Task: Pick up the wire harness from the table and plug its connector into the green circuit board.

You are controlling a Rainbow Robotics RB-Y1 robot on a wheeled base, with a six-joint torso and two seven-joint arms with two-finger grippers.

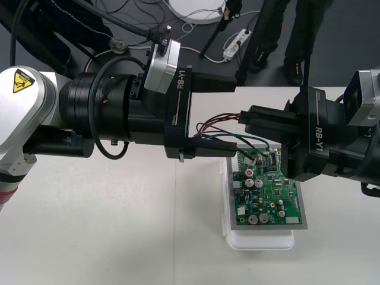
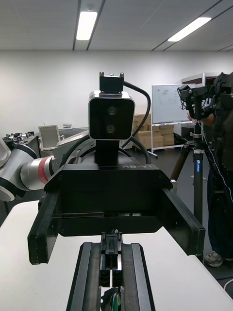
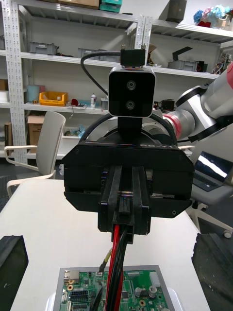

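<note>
The left arm (image 1: 101, 110) comes in level above the counter (image 1: 89, 225). The left hand (image 1: 233, 116) is spread wide, one black finger (image 1: 214, 83) on the far side and the other finger (image 1: 211, 148) on the near side, with a broad gap between them. In the left wrist view those fingers stand at the two lower corners, well apart and pinching nothing.

The wire harness (image 1: 217, 123) hangs in that gap, off the counter. Its red, black and green wires run from beside the left hand's palm across to the right hand (image 1: 244, 120). The green wire passes just beside the near left finger; I cannot tell whether it touches.

The right hand faces the left one, and its fingers are pressed together on the harness's small black plug (image 3: 125, 210). The left wrist view shows the plug clamped between them, with red and black wires dropping from it toward the green circuit board (image 1: 270, 190). In the right wrist view the right fingers (image 2: 90, 277) rise close together with the plug between them, and the spread left hand stands just beyond.

The plug is held above the board's far end, not seated in it. The board rests on its white base (image 1: 261, 240) on the counter, below the right hand.
</note>
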